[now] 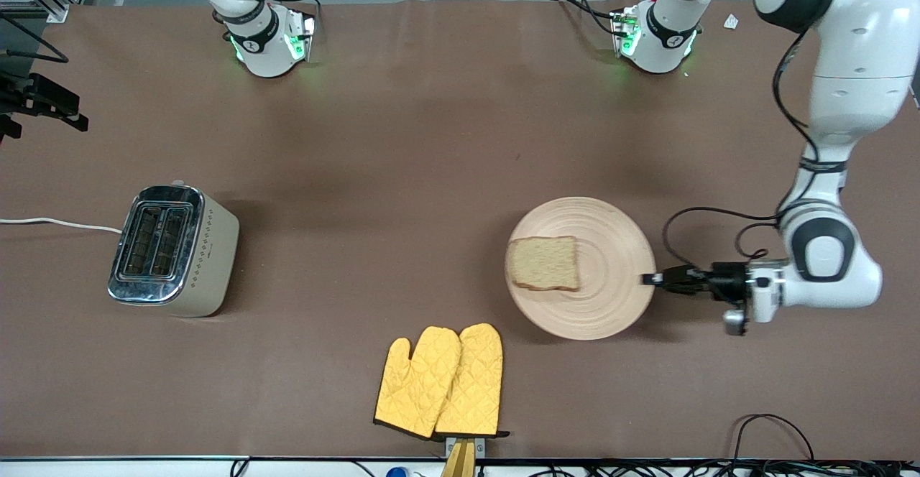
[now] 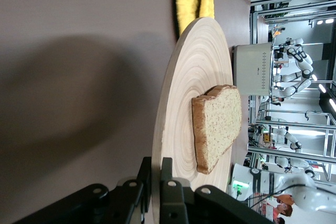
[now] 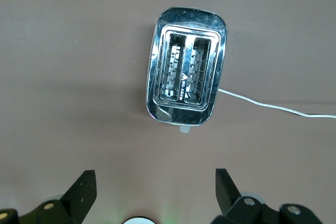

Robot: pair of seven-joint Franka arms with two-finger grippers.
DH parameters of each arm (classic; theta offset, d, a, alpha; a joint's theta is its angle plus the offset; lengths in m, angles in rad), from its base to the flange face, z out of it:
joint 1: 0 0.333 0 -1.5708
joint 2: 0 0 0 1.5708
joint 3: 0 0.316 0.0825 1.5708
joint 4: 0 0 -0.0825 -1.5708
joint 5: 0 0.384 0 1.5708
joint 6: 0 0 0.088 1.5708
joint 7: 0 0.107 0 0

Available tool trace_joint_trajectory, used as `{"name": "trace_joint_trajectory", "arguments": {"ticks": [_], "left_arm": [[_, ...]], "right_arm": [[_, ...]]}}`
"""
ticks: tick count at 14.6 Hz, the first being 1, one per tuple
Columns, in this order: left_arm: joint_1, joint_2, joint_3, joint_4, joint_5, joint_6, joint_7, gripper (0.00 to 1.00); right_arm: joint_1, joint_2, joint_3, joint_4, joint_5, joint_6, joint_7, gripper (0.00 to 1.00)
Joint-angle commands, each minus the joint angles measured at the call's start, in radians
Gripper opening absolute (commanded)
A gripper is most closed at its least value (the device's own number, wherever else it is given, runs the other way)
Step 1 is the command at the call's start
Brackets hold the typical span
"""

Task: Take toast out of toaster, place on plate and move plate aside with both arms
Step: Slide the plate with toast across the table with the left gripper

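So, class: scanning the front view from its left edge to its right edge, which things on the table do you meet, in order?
Toaster → oven mitts → toast → plate → left tool, shut on the plate's rim.

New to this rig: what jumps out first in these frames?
The round light-beige wooden plate with a slice of pale, brown-crusted toast on it, toward the left arm's end of the table, its rim clamped by the left pincer. Next, the bright yellow quilted oven mitts, nearer the front camera than the plate. The right pincer hangs open above the chrome-topped beige toaster, whose slots are empty.
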Motion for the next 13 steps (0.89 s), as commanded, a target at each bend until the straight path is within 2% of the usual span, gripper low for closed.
{"name": "trace_joint_trajectory", "arguments": {"ticks": [1, 7, 10, 11, 12, 13], "left_arm": [[0.085, 0.002, -0.02, -0.009, 0.049, -0.033, 0.039, 0.0], [0.213, 0.066, -0.02, -0.008, 0.112, -0.046, 0.139, 0.0], [0.216, 0.077, -0.018, -0.005, 0.112, -0.046, 0.142, 0.03], [0.214, 0.077, -0.015, 0.0, 0.113, -0.046, 0.137, 0.18], [0.214, 0.077, -0.012, 0.0, 0.115, -0.046, 0.136, 0.29], [0.214, 0.077, -0.012, 0.0, 0.113, -0.044, 0.137, 0.75]], "right_arm": [[-0.009, -0.006, 0.007, -0.005, -0.015, -0.007, -0.01, 1.0], [-0.007, -0.006, 0.007, -0.001, -0.015, -0.007, -0.012, 1.0], [-0.003, -0.006, 0.01, -0.001, -0.016, -0.007, -0.009, 1.0], [-0.003, -0.006, 0.01, 0.001, -0.016, -0.006, -0.009, 1.0], [-0.003, -0.006, 0.01, 0.001, -0.016, -0.006, -0.009, 1.0], [-0.003, -0.006, 0.01, 0.001, -0.016, -0.006, -0.009, 1.0]]}}
